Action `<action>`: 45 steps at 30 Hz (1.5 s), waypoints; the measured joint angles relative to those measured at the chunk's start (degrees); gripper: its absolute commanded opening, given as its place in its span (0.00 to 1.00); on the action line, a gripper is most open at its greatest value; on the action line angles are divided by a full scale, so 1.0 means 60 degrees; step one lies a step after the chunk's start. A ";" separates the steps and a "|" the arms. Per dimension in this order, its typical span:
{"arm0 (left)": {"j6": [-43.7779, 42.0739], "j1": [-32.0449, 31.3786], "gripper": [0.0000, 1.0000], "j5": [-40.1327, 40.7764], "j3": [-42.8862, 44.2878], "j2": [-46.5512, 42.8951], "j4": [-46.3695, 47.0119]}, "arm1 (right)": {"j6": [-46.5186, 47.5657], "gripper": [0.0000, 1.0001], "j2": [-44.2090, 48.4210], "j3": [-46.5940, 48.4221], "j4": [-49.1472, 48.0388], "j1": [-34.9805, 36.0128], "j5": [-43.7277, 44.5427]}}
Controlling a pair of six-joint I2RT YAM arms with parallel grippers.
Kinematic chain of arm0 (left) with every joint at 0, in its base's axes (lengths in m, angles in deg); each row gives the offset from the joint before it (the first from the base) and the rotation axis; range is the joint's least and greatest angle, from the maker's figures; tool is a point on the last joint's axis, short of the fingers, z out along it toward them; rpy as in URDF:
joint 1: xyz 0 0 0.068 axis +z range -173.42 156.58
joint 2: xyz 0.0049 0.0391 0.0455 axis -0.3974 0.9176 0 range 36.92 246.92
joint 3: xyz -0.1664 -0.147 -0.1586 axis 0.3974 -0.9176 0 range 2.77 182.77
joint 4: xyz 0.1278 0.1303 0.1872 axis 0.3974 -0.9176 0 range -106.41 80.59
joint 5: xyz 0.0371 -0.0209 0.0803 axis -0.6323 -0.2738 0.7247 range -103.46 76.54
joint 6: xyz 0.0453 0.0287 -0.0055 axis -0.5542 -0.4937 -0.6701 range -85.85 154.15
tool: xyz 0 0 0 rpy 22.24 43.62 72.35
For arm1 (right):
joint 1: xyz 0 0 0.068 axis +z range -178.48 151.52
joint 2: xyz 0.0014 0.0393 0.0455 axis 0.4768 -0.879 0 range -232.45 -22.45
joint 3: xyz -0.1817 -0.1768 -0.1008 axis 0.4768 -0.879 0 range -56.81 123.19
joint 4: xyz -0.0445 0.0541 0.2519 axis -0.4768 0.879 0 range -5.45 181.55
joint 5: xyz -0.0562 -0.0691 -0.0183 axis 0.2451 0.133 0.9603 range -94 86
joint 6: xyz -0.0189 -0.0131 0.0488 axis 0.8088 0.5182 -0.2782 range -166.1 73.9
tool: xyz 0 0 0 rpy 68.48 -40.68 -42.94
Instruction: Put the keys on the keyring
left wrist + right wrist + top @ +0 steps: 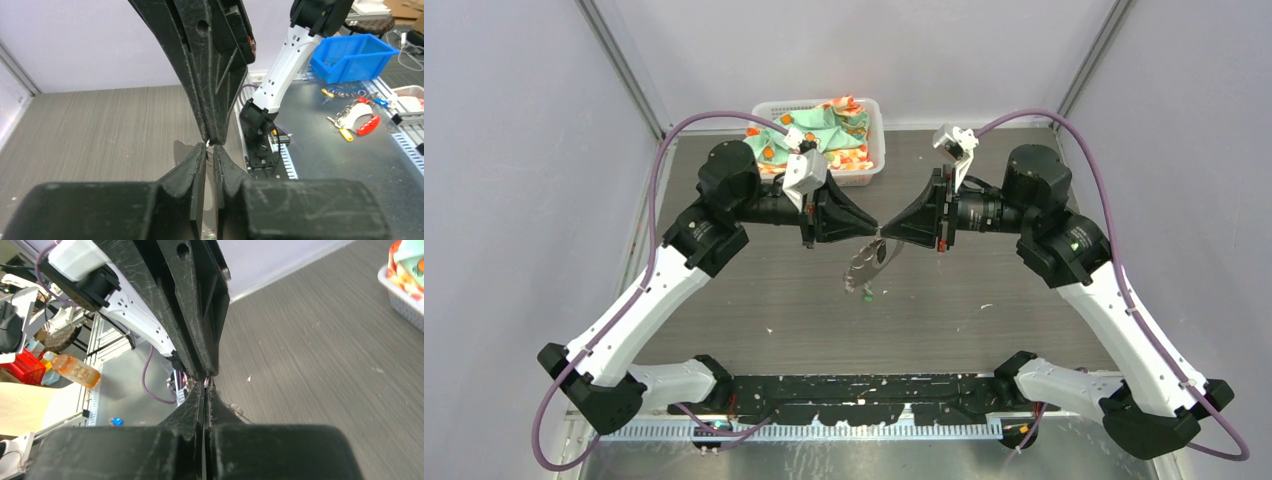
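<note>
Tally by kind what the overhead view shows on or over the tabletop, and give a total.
grippers: 2, the left gripper and the right gripper
keyring, hanging where the two meet: 1
white basket: 1
cloth pile in it: 1
Total: 5

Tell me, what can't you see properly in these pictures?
1. Top view: the keys are too small. They are just a green speck below the keyring, and a black one just below the grippers' tips.
2. Top view: too small to tell whether the left gripper or the right gripper pinches the keyring.
3. Left wrist view: its own fingers hide the keyring, bar a metal sliver at the tips.
4. Right wrist view: closed fingers hide nearly all of it.
</note>
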 measured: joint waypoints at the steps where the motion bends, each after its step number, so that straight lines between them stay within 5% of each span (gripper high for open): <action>1: -0.0240 -0.0018 0.27 -0.0040 0.0106 0.0051 -0.0331 | 0.0175 0.01 -0.0066 0.0160 0.0357 0.0004 0.0029; 4: -0.1191 -0.0022 0.40 -0.0335 0.0601 0.0270 -0.1672 | 0.0849 0.01 -0.0379 0.0954 0.1953 -0.0011 0.0182; 8: -0.2539 -0.0011 0.44 -0.0736 0.1581 0.0860 -0.3646 | 0.1628 0.01 -0.0874 0.2033 0.3617 0.0153 0.0441; 17: -0.5104 -0.0015 0.33 -0.1249 0.3705 0.2419 -0.7140 | 0.2652 0.01 -0.2455 0.3952 0.6426 0.1446 0.1625; 27: -0.6951 -0.0375 0.30 -0.1632 0.3938 0.2652 -0.9974 | 0.2688 0.01 -0.2889 0.4138 0.7085 0.1956 0.2346; 38: -0.7082 -0.0459 0.19 -0.1381 0.4335 0.2943 -1.0302 | 0.2718 0.01 -0.3027 0.4368 0.7318 0.2244 0.2575; 45: -0.7085 -0.0459 0.29 -0.1166 0.4335 0.2940 -1.0375 | 0.2718 0.01 -0.3027 0.4364 0.7391 0.2280 0.2586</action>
